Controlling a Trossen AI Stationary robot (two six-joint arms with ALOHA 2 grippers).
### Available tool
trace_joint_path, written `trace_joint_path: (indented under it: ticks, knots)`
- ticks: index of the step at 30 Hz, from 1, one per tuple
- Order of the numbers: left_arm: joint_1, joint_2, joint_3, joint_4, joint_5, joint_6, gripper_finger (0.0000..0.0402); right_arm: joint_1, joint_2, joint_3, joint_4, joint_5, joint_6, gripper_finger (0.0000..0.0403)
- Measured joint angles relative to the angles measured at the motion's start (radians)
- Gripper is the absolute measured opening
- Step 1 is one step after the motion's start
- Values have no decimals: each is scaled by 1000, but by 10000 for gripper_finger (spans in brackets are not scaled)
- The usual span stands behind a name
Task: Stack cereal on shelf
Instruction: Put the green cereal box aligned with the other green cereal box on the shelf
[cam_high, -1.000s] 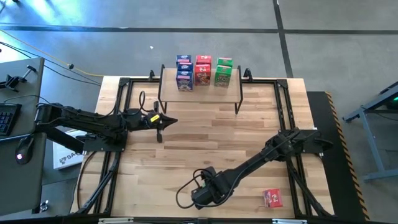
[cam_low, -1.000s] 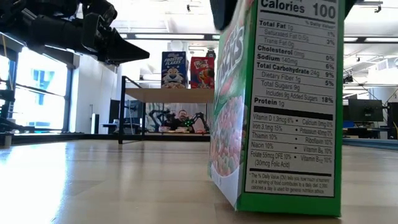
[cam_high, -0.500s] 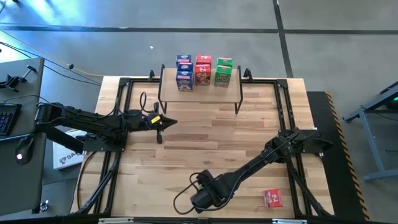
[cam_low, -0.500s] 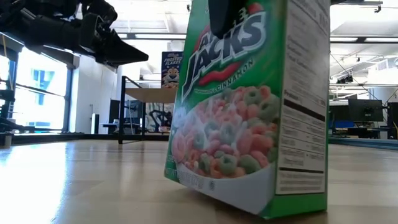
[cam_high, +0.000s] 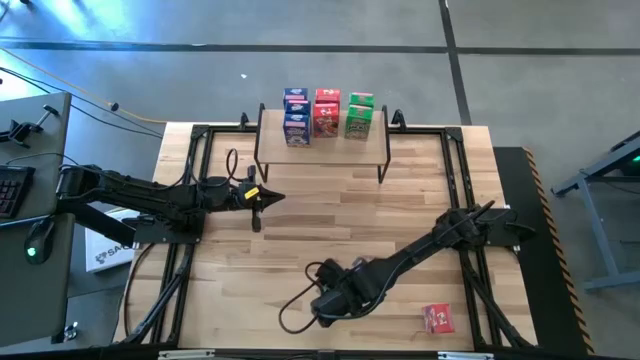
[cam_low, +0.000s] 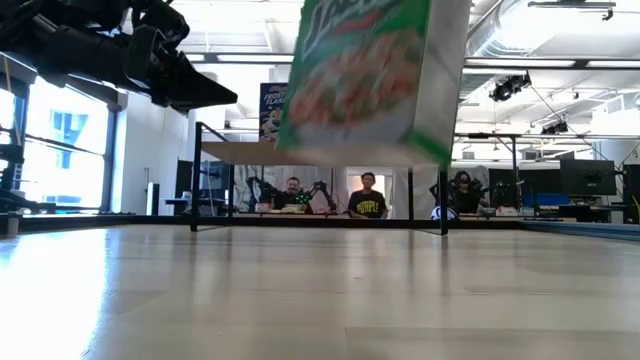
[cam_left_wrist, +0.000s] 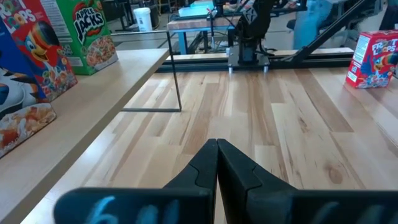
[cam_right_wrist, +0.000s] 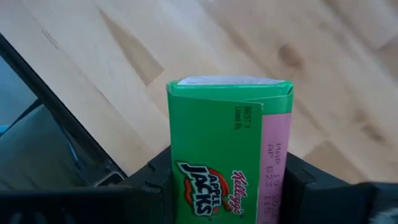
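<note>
So the green box (cam_low: 370, 75) is off the table now. A second ago it was standing on the wood right in front of the low camera; now it hangs in the upper middle of that frame with clear air under it. The right gripper (cam_high: 335, 298), lower middle of the high view, has its jaws clamped on the box's sides; the right wrist view shows the green carton (cam_right_wrist: 227, 149) wedged between the dark fingers.

The left gripper (cam_high: 262, 196) sits left of centre over the table, jaws pressed together, holding nothing.

The shelf (cam_high: 322, 146) at top centre already carries blue, red and green boxes. One red box (cam_high: 437, 319) is still lying at lower right. So pick's done, and I'd guess the carry to the shelf comes next.
</note>
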Motion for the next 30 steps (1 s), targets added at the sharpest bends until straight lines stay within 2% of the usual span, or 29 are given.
trace_joint_path:
  ticks: [11, 15, 22, 26, 30]
  knots:
    - [14, 0, 0, 2, 1, 3, 0, -111, -166, 1, -247, 29, -328, 151]
    - [41, 0, 0, 1, 10, -2, 0, -187, -232, -6, -246, 29, -554, 151]
    - [94, 0, 0, 40, 28, 24, 0, -386, -323, -6, -246, 20, -942, 151]
    - [144, 0, -1, 61, 73, 36, 0, -533, -344, -6, -246, -5, -1183, 151]
    - [198, 0, 0, 92, 129, 51, 0, -679, -342, -6, -246, -33, -1355, 151]
